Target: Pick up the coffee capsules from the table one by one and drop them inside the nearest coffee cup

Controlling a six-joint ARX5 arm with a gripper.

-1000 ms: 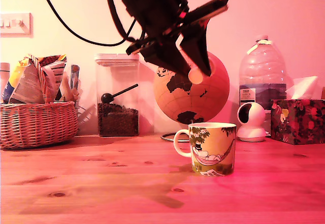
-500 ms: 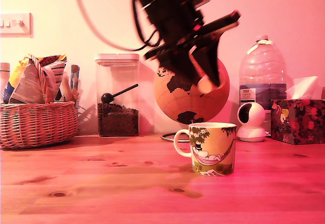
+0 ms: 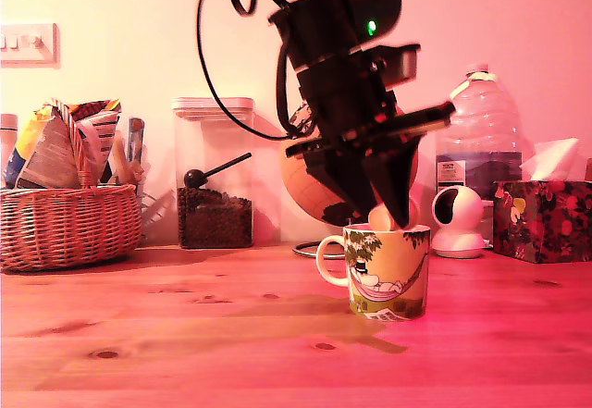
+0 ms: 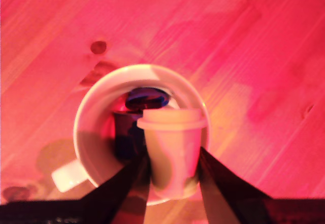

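The coffee cup stands on the wooden table, with its white handle towards the exterior view's left. My gripper hangs just above the cup's rim, shut on a pale cream coffee capsule. The wrist view looks straight down into the cup. There the capsule sits between my two dark fingers, its flat round end over the cup's mouth. A dark object lies inside the cup; what it is I cannot tell. No other capsules show on the table.
Along the back wall stand a wicker basket of packets, a clear jar of coffee beans, a globe, a small white camera, a water bottle and a tissue box.
My gripper, still holding the capsule, has come down and moved towards the exterior view's right, from in front of the globe to just above the cup's mouth.
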